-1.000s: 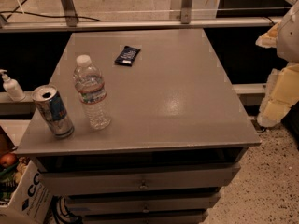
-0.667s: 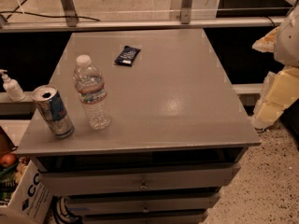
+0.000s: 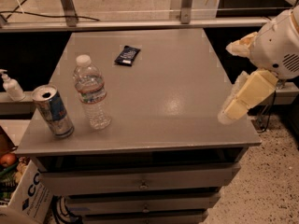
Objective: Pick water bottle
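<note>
Look at the gripper [image 3: 232,110] first: moved left since a second ago, and now hanging over the right edge of the table [image 3: 177,78]. Nothing else shifted. The claw is wide open. Holding nothing, as far as can be seen, and touching nothing.

Find the water bottle [image 3: 91,93] on the left side of the table, standing up straight with its white cap on top. Just beside it on the left, a drink can [image 3: 53,111], close but not touching. Farther back, a small dark packet [image 3: 127,55] lying flat. Off the table at the far left, a little white pump bottle [image 3: 10,85] on a low ledge.

Looks like only the very start of the job. Still well apart from the bottle, with most of the tabletop in between. Left to do: reach across, get around the bottle, squeeze, lift. Probably best to take care near the can, so close to the bottle.
</note>
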Controlling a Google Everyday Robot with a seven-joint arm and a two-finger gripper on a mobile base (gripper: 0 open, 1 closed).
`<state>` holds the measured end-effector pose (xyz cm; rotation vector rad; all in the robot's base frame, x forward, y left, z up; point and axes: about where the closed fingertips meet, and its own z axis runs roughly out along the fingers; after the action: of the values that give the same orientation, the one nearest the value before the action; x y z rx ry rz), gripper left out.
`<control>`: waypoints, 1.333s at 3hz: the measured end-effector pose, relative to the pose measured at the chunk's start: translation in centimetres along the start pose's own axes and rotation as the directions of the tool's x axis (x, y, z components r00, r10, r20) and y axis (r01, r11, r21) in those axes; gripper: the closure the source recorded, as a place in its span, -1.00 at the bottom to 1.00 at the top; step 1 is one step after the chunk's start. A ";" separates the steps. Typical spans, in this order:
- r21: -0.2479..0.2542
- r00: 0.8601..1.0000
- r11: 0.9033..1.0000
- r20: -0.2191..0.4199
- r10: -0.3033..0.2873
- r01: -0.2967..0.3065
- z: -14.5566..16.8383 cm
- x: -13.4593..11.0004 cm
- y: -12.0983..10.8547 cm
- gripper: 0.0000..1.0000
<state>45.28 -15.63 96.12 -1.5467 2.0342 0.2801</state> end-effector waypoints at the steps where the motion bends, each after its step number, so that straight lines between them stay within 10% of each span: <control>1: -0.036 0.990 0.999 0.136 -0.025 0.030 1.5 -4.0 0.4 -1.00; 4: -0.053 0.958 0.997 0.286 -0.032 0.049 5.5 -5.7 2.1 -1.00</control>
<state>46.03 -7.66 94.33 -1.4858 1.7816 0.5218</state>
